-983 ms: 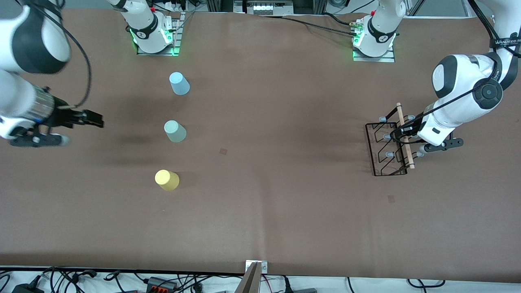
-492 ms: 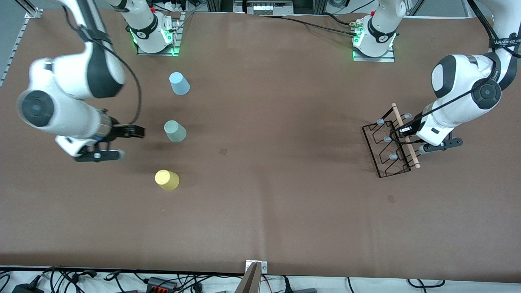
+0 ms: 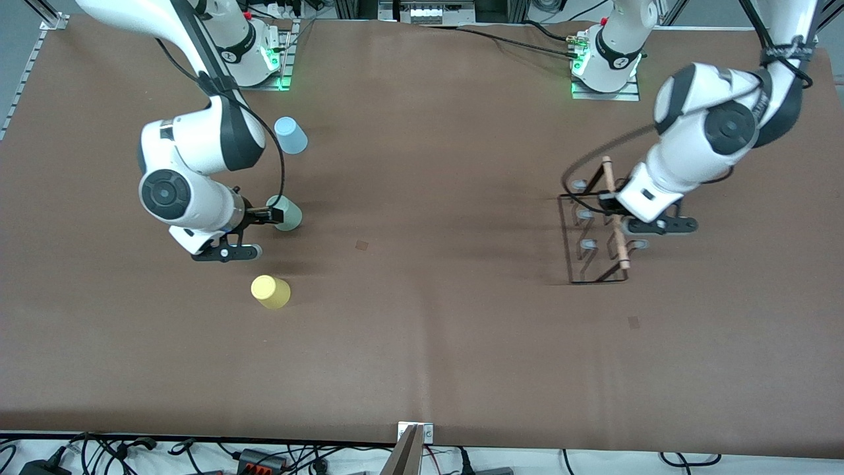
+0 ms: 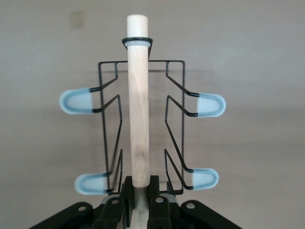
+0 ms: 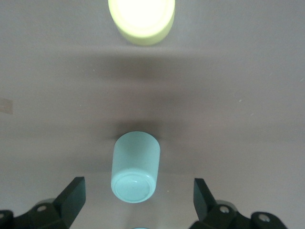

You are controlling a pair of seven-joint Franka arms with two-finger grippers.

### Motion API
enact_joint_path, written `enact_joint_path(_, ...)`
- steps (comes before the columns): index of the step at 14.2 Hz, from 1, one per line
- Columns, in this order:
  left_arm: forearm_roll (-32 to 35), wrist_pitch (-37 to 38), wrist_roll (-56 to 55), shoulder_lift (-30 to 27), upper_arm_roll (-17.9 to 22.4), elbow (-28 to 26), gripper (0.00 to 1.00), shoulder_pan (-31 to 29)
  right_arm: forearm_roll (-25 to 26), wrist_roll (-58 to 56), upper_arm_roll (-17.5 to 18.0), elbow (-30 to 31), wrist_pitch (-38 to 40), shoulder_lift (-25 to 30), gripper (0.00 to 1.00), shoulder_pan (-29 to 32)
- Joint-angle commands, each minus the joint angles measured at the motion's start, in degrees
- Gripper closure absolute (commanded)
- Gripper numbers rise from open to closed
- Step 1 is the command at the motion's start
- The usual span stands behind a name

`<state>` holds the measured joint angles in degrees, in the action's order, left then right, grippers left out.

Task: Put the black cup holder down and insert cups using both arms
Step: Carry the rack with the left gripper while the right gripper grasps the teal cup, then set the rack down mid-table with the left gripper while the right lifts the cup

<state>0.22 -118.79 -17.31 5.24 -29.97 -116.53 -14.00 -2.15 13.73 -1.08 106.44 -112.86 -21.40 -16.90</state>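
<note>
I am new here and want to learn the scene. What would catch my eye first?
The left pincer, shut on the wooden handle of the black cup holder, holds it at the left arm's end. At the right arm's end, the open right pincer is above the mint green cup.

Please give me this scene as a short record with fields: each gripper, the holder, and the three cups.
left gripper: shut on the wooden handle of the black cup holder
right gripper: open, above the mint green cup
mint green cup: upside down, below the open fingers, not gripped
yellow cup: nearest the front camera
light blue cup: nearest the right arm's base
</note>
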Motion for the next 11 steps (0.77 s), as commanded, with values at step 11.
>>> enact_joint_path(11,11.0,1.5,-29.6,23.8,-12.0,22.0,0.99,17.2,-9.0,1.8,-0.3,7.0,-3.3,-2.2,0.0,-0.3)
